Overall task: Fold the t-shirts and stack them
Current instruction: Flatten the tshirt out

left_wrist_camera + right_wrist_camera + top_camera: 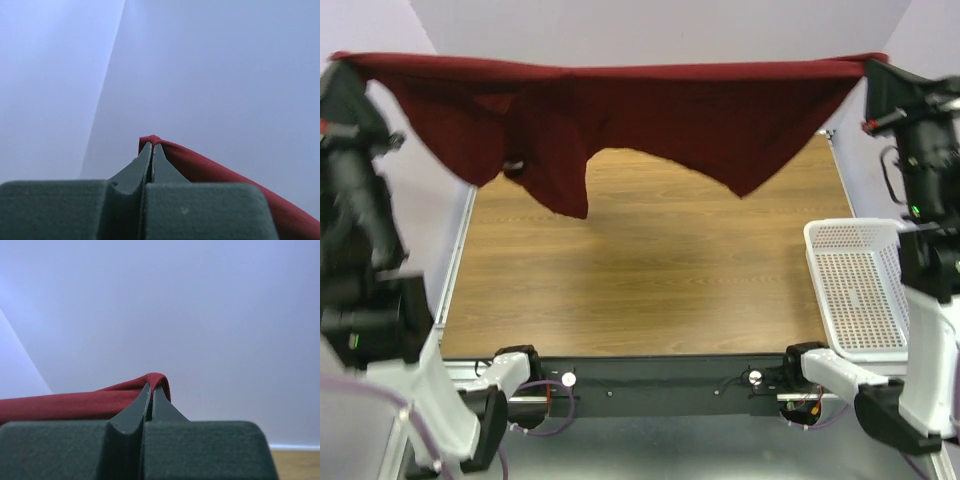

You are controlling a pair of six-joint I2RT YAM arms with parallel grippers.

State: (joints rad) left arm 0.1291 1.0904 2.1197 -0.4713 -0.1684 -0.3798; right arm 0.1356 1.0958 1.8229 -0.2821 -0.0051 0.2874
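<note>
A maroon t-shirt [650, 115] hangs stretched in the air across the far side of the table, its top edge taut between both raised arms and its lower folds dangling above the wood. My left gripper [338, 62] is shut on the shirt's left corner; in the left wrist view the pinched cloth [200, 165] pokes out above the closed fingertips [152, 146]. At the right end, my right gripper [872, 68] is shut on the other corner, and the right wrist view shows cloth [75, 404] trailing left from its closed tips [152, 387].
A white mesh basket [860, 285] sits at the table's right edge, beside the right arm. The wooden tabletop [650, 280] lies under the hanging shirt. Pale walls stand behind and to both sides.
</note>
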